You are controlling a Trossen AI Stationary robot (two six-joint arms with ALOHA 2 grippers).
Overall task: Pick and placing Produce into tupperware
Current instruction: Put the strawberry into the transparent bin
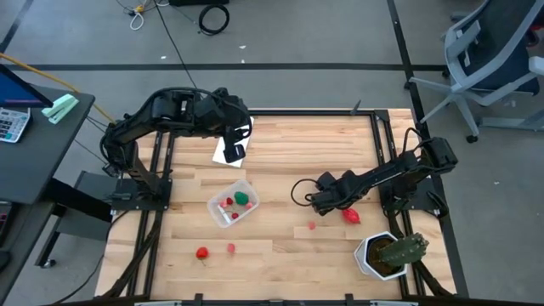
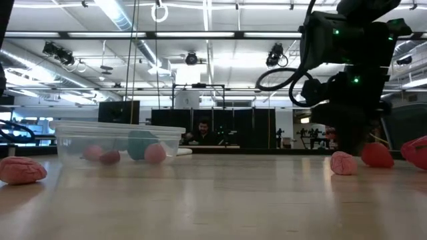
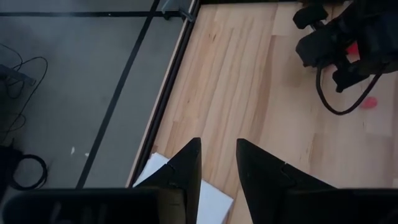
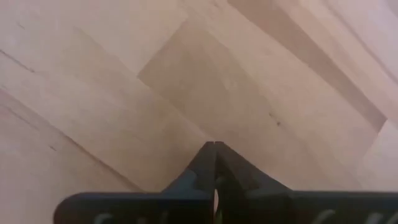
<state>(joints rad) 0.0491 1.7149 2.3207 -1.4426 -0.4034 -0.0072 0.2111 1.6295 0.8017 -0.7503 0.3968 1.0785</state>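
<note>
The clear tupperware point(image 1: 234, 202) stands on the table left of centre, with a round green piece point(image 1: 243, 198) and red pieces point(image 1: 226, 204) inside; it also shows in the low view point(image 2: 120, 142). Loose produce lies on the wood: a red piece point(image 1: 351, 216), a pink piece point(image 1: 312, 226), a red strawberry point(image 1: 202, 252) and a pink piece point(image 1: 230, 248). My right gripper point(image 1: 316, 201) is shut and empty, low over bare wood point(image 4: 214, 144), left of the red piece. My left gripper point(image 3: 217, 152) is open and empty above the white panel point(image 1: 228, 151) at the far left.
A green cactus in a white hexagonal pot point(image 1: 387, 253) stands at the near right corner. The flat white panel point(image 3: 189, 190) lies under my left gripper. Bare wood lies between the tupperware and my right gripper. A person point(image 2: 203, 130) shows in the room behind.
</note>
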